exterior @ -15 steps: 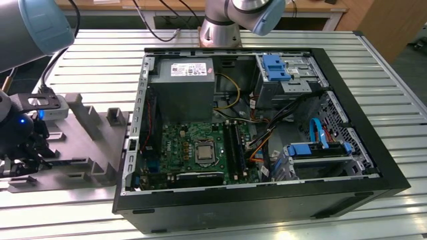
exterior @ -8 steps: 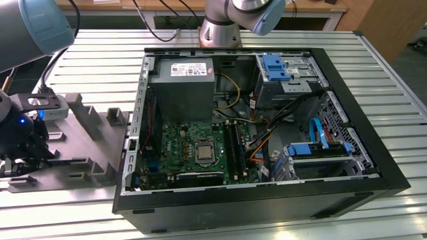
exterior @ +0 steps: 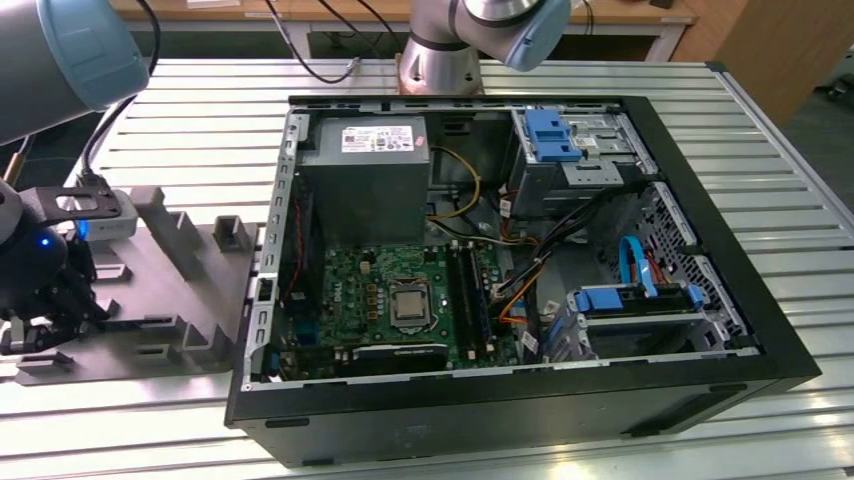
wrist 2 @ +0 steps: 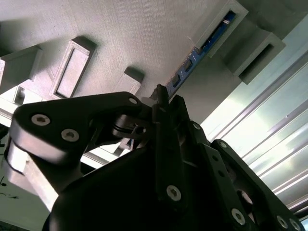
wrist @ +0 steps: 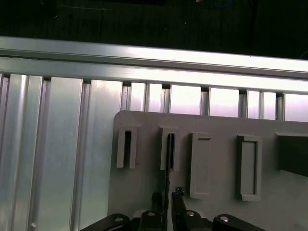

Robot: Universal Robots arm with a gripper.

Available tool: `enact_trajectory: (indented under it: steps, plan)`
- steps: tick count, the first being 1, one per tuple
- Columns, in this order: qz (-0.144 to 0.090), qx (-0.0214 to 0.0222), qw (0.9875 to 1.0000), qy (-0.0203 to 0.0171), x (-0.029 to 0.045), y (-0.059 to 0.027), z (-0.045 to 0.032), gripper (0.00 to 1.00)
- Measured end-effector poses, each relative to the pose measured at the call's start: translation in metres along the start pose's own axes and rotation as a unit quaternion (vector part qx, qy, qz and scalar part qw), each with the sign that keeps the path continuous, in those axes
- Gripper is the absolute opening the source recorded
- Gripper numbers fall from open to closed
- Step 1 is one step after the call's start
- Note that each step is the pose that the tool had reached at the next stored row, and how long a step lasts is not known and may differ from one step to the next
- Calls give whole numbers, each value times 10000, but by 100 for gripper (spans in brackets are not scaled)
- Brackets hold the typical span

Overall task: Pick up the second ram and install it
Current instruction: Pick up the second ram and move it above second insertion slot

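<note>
The second ram (wrist 2: 207, 45) is a narrow blue-green stick standing on edge in a slot of the grey holder plate (wrist 2: 134, 33). In the first wrist view the second ram (wrist: 170, 149) shows edge-on as a thin dark line in its slot. My gripper (wrist: 167, 196) straddles the stick's near end, one black finger (wrist: 156, 198) on each side closed on it. In the second wrist view my gripper (wrist 2: 169, 96) has both fingertips close beside the stick's end. In the exterior view my gripper (exterior: 34, 330) hangs over the holder plate (exterior: 174, 310) at that view's left.
The open computer case (exterior: 694, 340) lies to the exterior view's right of the holder, with the green motherboard (exterior: 360, 290) and its long black slots (exterior: 467, 290), a grey power supply (exterior: 363, 175) and blue drive brackets (exterior: 550, 135). Raised grey blocks (exterior: 230, 235) stand on the holder. The slatted metal table (exterior: 801, 250) lies under everything.
</note>
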State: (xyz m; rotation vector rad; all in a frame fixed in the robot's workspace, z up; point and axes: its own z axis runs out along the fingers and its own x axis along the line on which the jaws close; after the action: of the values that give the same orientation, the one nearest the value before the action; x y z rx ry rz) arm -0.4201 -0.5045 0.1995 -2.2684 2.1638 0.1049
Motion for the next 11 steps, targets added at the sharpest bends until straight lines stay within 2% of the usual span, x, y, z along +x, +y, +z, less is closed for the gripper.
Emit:
enact_trajectory:
  steps: [1, 2, 11]
  plan:
    - [0, 0, 10000, 0, 0, 0, 0, 26]
    - [0, 0, 10000, 1, 0, 0, 0, 19]
    - [0, 0, 10000, 2, 0, 0, -2, 19]
